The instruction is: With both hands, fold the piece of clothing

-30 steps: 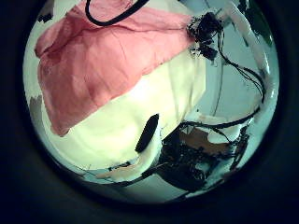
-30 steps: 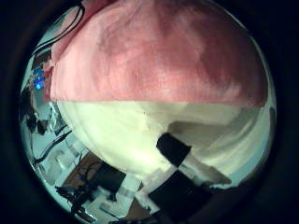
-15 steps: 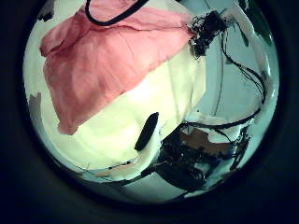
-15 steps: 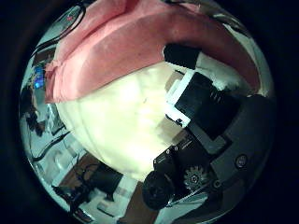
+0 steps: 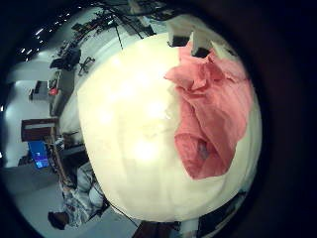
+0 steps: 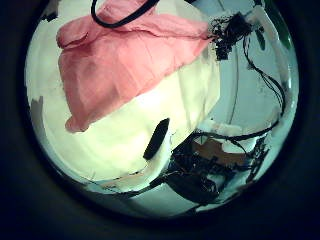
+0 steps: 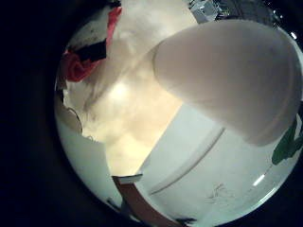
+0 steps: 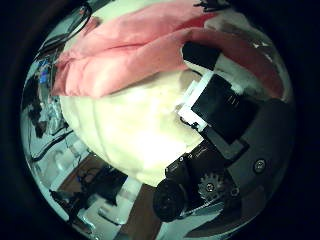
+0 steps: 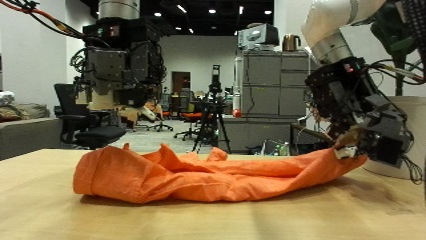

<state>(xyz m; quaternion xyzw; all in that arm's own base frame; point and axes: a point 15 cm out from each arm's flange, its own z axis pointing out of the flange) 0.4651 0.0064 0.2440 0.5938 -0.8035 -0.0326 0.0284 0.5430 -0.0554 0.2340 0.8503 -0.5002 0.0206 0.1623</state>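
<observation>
The crumpled orange cloth garment (image 9: 213,175) lies lengthwise on the worktop (image 9: 213,220), one end pinched by the right hand (image 9: 360,120), the left hand (image 9: 123,60) hanging relaxed, empty, well above the other end.

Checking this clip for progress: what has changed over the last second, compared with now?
The right robot hand has curled its fingers into the right palm view and now grips the edge of the cloth, bunching it. The left robot hand hangs above the table, holding nothing; its view has hardly shifted. The cloth remains crumpled and unfolded.
</observation>
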